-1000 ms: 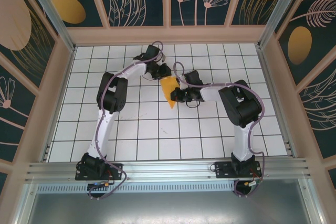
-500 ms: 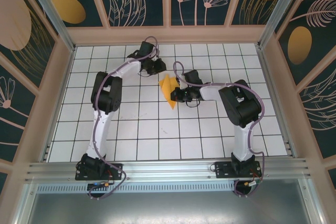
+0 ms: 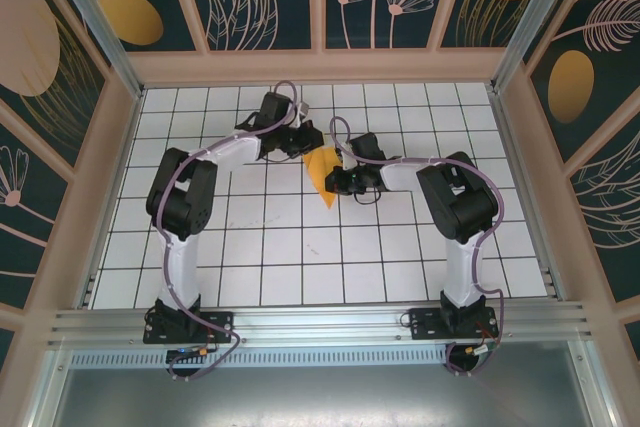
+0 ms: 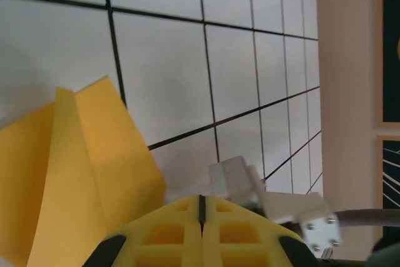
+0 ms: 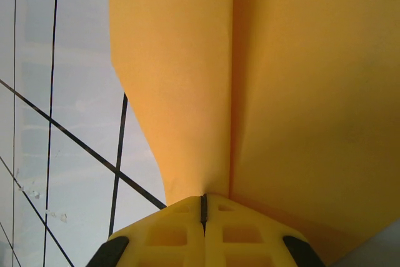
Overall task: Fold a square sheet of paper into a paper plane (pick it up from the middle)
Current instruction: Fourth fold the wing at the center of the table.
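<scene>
**A:** Position of the folded paper point(image 3: 322, 177)?

**B:** On the white gridded surface point(image 3: 260, 247), with a claw at either side of it. Orange-yellow, narrow kite outline, pointed tip towards the arm bases. One long crease down the middle. Cannot tell whether it lies fully flat.

**A:** Right claw point(image 3: 338, 180)?

**B:** At the paper's right edge. Clenched. In its wrist view the yellow fingers point(image 5: 244, 232) press together, and the paper narrows along the crease straight into their seam. So it is grasping the paper.

**A:** Left claw point(image 3: 304, 147)?

**B:** At the paper's far-left corner, beside the wide end. Also clenched, with the fingers meeting and no gap between them. In its wrist view a raised flap of the paper sits just left of the fingers, and its edge passes behind the left one. No paper is visible in the seam itself. Cannot tell whether the claw touches the flap.

**A:** The arms?

**B:** Both reach in over the surface towards the paper, one from each side.
</scene>
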Robot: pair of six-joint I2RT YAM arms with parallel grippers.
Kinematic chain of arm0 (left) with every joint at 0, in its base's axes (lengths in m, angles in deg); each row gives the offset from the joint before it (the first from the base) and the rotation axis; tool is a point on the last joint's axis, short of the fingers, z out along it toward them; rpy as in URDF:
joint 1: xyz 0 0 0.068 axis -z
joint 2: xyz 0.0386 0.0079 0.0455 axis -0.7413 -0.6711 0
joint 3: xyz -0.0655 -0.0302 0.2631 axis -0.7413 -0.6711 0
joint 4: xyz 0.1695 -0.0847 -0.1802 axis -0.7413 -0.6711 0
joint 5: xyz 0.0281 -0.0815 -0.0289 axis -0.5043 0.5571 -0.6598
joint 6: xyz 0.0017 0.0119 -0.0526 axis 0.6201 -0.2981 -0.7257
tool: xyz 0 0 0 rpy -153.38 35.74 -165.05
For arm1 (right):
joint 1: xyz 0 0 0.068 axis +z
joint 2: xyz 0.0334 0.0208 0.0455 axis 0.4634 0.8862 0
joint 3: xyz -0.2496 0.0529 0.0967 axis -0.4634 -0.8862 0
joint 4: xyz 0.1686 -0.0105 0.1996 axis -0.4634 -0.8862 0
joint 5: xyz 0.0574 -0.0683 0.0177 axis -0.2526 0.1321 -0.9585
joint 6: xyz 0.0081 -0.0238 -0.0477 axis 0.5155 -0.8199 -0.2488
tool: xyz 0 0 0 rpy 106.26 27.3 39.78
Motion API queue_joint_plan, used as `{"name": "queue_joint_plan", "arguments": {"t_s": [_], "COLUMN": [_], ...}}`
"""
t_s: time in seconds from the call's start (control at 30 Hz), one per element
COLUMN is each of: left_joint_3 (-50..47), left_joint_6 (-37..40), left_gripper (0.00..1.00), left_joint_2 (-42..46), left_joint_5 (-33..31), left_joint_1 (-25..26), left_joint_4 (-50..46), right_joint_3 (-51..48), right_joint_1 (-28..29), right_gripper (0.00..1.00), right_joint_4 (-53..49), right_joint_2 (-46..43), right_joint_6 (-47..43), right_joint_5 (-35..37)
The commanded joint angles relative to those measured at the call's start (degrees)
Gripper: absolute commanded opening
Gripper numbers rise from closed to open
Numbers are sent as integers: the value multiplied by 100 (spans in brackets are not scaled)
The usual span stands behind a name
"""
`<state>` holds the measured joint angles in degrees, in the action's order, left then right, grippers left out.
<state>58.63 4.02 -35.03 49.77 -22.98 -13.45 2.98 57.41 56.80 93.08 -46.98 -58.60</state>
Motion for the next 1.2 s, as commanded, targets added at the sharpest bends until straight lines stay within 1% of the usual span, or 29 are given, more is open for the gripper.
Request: {"name": "queue_joint_plan", "arguments": {"t_s": [0.0, 0.07, 0.23, 0.33, 0.53, 0.7, 0.8, 1.03, 1.17], "left_joint_3": [-36, 24, 371, 459, 996, 1426, 1764, 1972, 1965], "left_joint_6": [-289, -310, -29, 35, 452, 673, 819, 1093, 1234], "left_gripper": [5, 6, 8, 9, 11, 11, 11, 13, 14], "left_joint_2": [-300, -425, -783, -905, -1332, -1557, -1803, -2033, -2113], "left_joint_5": [140, 220, 5, 11, -382, -855, -972, -735, -554], "left_joint_1": [-8, 30, 113, 132, 133, 101, 71, -51, -111], "left_joint_4": [368, 388, -191, -247, -791, -1064, -1292, -1168, -928], "right_joint_3": [-342, -344, -338, -359, -408, -494, -558, -819, -877], "right_joint_1": [43, 43, 43, 43, 48, 96, 109, 114, 114], "right_gripper": [0, 0, 0, 0, 0, 0, 0, 0, 0], "right_joint_4": [-1159, -1172, -1185, -1181, -1202, -1277, -1312, -1281, -1247], "right_joint_2": [390, 376, 359, 358, 332, 254, 232, 165, 141], "right_joint_6": [46, 38, 41, 51, 39, -58, -109, -147, -138], "right_joint_5": [489, 496, 502, 515, 484, 454, 428, 386, 365]}}
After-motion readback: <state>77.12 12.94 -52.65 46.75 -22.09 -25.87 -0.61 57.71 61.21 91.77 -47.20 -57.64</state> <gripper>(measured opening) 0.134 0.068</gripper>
